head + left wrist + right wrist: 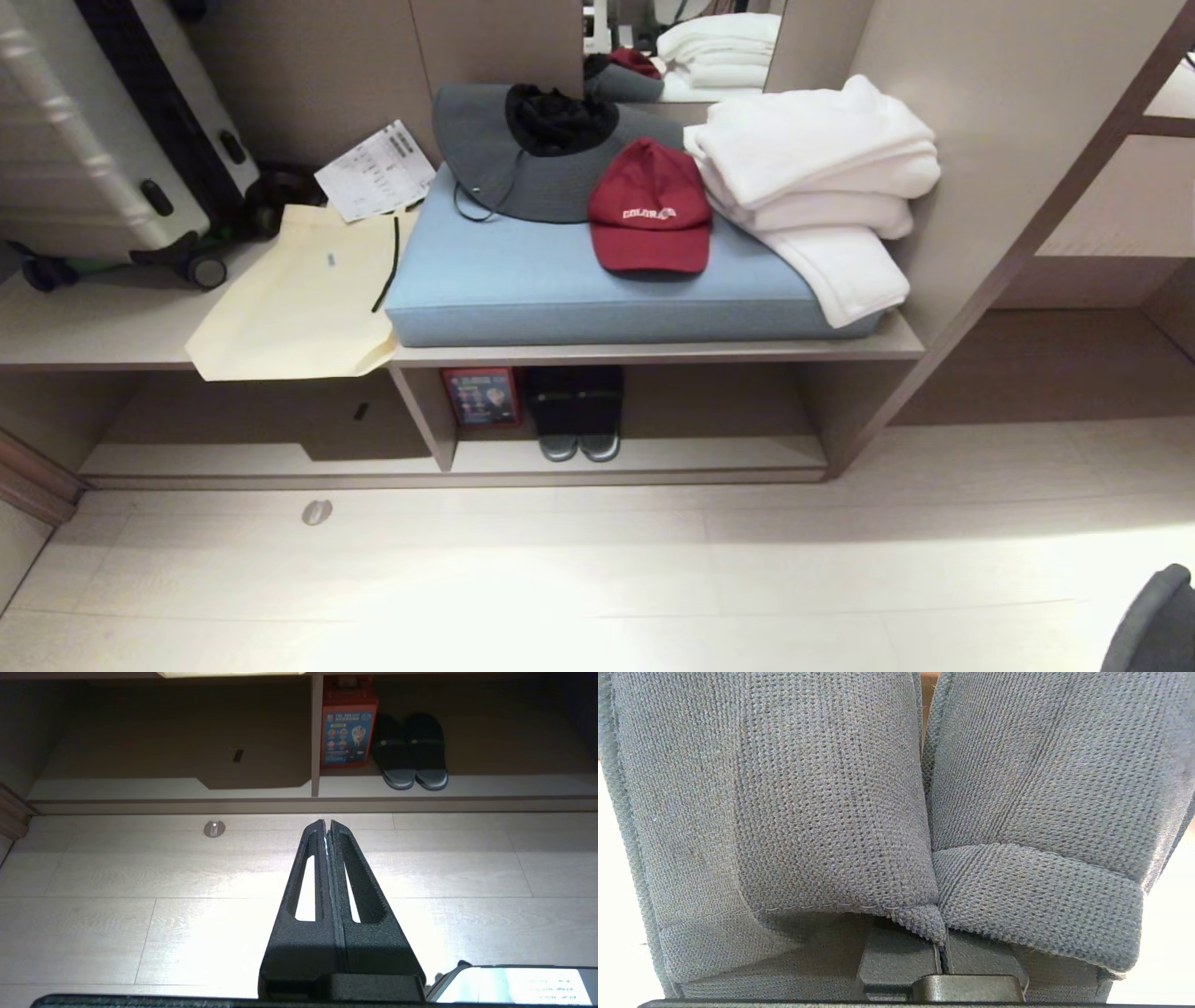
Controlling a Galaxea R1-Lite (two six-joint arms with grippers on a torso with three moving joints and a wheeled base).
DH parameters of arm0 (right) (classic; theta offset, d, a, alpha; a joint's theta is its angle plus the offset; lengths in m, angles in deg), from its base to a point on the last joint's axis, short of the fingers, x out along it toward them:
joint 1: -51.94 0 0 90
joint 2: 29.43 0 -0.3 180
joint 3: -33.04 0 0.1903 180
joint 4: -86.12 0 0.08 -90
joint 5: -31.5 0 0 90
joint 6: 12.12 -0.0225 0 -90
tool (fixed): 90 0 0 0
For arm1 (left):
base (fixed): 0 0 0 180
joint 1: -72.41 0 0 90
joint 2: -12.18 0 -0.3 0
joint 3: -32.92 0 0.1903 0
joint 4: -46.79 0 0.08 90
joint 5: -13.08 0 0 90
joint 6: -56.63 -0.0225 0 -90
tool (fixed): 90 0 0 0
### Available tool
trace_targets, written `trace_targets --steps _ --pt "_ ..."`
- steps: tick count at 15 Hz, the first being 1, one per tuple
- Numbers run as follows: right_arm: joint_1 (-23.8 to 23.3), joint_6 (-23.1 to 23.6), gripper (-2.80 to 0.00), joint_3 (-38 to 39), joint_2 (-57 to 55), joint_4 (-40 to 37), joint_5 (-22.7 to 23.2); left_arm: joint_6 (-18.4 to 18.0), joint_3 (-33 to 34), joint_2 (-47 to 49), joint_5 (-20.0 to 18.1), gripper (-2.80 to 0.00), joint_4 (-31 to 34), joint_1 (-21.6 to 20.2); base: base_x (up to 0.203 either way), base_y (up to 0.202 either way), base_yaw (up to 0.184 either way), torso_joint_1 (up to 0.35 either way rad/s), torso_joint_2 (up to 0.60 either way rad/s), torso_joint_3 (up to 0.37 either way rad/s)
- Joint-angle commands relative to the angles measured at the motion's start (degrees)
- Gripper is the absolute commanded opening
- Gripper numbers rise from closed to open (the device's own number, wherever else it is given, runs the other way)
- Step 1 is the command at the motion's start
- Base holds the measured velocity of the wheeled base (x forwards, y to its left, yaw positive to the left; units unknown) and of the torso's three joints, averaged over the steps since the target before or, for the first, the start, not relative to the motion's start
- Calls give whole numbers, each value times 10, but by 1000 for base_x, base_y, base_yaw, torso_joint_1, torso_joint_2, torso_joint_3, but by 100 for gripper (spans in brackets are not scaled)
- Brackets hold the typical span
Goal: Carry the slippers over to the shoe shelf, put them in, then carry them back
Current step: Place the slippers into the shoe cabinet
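A: Where are the slippers (808,812)?
B: Pinched by their bands in the right gripper's (941,952) closed fingers, hanging together for carrying.
A: And the left gripper (327,828)?
B: Closed, empty, facing the shoe shelf (653,455) across the floor.

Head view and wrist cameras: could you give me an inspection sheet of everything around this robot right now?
Surface: pale plank floor, one small round metal stud.
Job's things: slippers, grey fabric, fill the right wrist view; shoe shelf ahead.
Clutter: dark slippers and red box in the shelf; above, blue cushion, red cap, grey hat, white towels, cream bag, suitcase.
Grippers: right gripper shut on the slippers; left gripper shut, empty, over the floor.
Cables: nothing seen.
Surroundings: beige panels, mirror.
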Motion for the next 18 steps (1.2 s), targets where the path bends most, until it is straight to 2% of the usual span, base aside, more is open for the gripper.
trace_targets --steps 1,18 --pt "0 1 -280 0 1 0 0 0 0 0 0 -280 0 0 0 0 0 0 2 -190" --pt "0 1 -280 0 1 0 0 0 0 0 0 -280 0 0 0 0 0 4 2 -198"
